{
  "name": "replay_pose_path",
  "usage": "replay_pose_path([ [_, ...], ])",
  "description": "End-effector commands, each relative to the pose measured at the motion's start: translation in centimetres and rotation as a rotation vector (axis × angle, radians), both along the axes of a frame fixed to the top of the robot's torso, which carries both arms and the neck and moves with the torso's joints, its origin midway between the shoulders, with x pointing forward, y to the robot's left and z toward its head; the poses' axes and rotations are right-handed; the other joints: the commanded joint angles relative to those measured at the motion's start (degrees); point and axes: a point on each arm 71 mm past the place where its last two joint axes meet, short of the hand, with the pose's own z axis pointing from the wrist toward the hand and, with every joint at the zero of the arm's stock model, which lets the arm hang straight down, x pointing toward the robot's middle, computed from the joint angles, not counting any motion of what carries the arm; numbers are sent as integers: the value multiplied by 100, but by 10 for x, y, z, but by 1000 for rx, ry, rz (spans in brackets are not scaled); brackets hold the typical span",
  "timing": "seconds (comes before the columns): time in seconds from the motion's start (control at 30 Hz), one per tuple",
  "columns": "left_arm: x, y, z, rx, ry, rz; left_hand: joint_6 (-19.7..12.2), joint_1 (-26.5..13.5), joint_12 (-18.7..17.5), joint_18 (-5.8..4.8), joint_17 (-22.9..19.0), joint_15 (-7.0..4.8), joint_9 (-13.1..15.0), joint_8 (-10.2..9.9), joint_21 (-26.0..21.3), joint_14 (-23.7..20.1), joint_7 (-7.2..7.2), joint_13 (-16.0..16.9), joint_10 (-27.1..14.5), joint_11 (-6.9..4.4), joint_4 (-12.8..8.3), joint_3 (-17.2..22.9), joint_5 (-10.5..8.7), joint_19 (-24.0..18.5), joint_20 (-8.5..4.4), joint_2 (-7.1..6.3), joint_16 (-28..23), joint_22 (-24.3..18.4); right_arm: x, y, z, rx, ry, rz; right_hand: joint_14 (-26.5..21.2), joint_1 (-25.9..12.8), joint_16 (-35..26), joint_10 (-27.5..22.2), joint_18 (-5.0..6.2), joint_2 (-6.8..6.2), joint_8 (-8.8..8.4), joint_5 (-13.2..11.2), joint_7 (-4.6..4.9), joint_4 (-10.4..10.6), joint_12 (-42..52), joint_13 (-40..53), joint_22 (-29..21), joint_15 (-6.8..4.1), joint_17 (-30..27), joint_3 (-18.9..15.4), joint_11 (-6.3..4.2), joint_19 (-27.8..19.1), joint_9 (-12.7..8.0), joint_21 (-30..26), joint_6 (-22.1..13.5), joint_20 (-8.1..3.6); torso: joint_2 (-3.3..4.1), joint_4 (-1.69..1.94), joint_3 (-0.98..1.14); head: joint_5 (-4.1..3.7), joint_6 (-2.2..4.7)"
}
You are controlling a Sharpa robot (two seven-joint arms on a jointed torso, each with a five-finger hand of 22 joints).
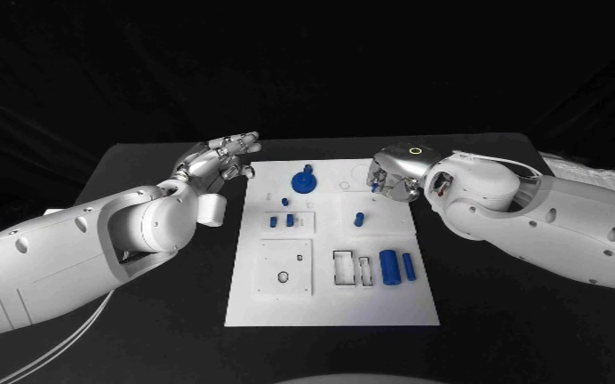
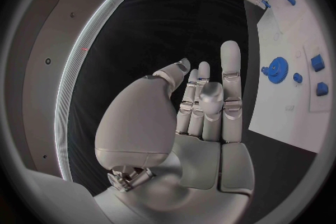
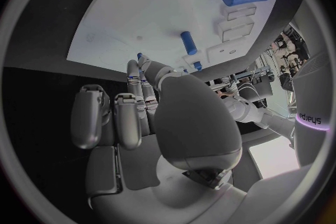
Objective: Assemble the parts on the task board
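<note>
White and flat, the task board point(image 1: 331, 308) lies in the middle of the black worktop point(image 1: 154, 313) in front of me, long side running away from the robot. I see blue parts scattered over it: a gear point(image 1: 304, 180) with a short stem near the far end, two small blocks point(image 1: 282, 220) side by side left of centre, a short peg point(image 1: 360, 219) standing upright to the right of them, and further toward me a thick cylinder point(image 1: 389, 268) with a thinner rod point(image 1: 409, 267) just beside it on its right. Next to the cylinder on its left are two outlined rectangular recesses point(image 1: 354, 268), and a square inset plate point(image 1: 283, 267) sits on the board's left side. My left hand point(image 1: 222, 158) hangs beside the board's far left corner, apart from it, fingers spread and roughly straight with nothing in them. My right hand point(image 1: 391, 176) is over the board's far right edge, fingers bent inward; I make out a small blue piece point(image 1: 376, 186) at its fingertips, apparently pinched there, though whether it touches the board I cannot tell.
</note>
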Motion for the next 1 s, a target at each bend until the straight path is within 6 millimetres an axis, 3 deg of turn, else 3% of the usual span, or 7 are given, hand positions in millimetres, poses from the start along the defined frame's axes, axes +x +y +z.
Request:
replay_pose_path([
  [0.03, 0, -3, 1, -7, -5, -22, -40, 35, 28, 54, -5, 3, -6, 6, -21, -51, 2, 8, -27, 0, -27, 8, 34, -32, -4, 4, -33, -6, -4, 2, 6, 30, -10, -6, 390, -45, 0, 33, 14, -4, 15, 31, 6, 0, -25, -9, 7, -43, 438, 23, 5, 43, 8, 28, 43, -8, 1, 7, -5, 5, 5],
  [0.27, -1, -7, 1, -13, -5, -33, -47, 37, 37, 53, -25, 7, -5, 5, -27, -63, 6, 10, -40, 4, -31, 3, 34, -38, -1, 7, -41, -9, -19, 26, 16, 63, -41, 70, 391, -46, 2, 34, 16, -13, 14, 33, 4, -11, -30, -12, 2, -44, 439, 34, 3, 42, 11, 25, 43, -13, 1, 14, -4, 73, 6],
  [0.33, -1, -8, 1, -15, -5, -37, -47, 37, 37, 53, -25, 7, -5, 5, -27, -63, 6, 10, -40, 4, -31, 3, 34, -38, -1, 7, -41, -9, -24, 37, 17, 71, -44, 103, 391, -46, 2, 34, 16, -13, 14, 33, 4, -11, -30, -12, 2, -44, 439, 34, 3, 42, 11, 25, 43, -13, 2, 2, -2, 105, 4],
  [0.47, -1, -11, 1, -18, -4, -44, -51, 35, 43, 53, -36, 9, -5, 5, -31, -71, 8, 11, -47, 6, -32, 0, 34, -41, 1, 8, -45, -11, -35, 60, 14, 90, -35, 167, 390, -45, 0, 32, 18, -16, 9, 36, 6, -21, -36, -15, -5, -45, 436, 46, 3, 39, 11, 22, 39, -16, 5, 8, -7, 174, -37],
  [0.63, -2, -14, 1, -21, -3, -52, -51, 35, 43, 53, -36, 9, -5, 5, -31, -71, 8, 11, -47, 6, -32, 0, 34, -41, 1, 8, -45, -11, -47, 83, 6, 107, -8, 231, 391, -44, 1, 30, 19, -18, 7, 37, 8, -27, -39, -16, -8, -45, 436, 54, 4, 38, 12, 20, 36, -18, 2, 19, -6, 330, -101],
  [1.0, -3, -21, 2, -28, -2, -69, -55, 32, 50, 53, -37, 12, -5, 5, -35, -75, 11, 13, -54, 9, -32, -6, 33, -45, 3, 9, -44, -13, -68, 119, -31, 136, 96, 319, 389, -43, -4, 26, 24, -20, 0, 44, 16, -44, -47, -20, -33, -45, 427, 74, 8, 29, 13, 6, 28, -22, 6, 18, -10, 532, -210],
])
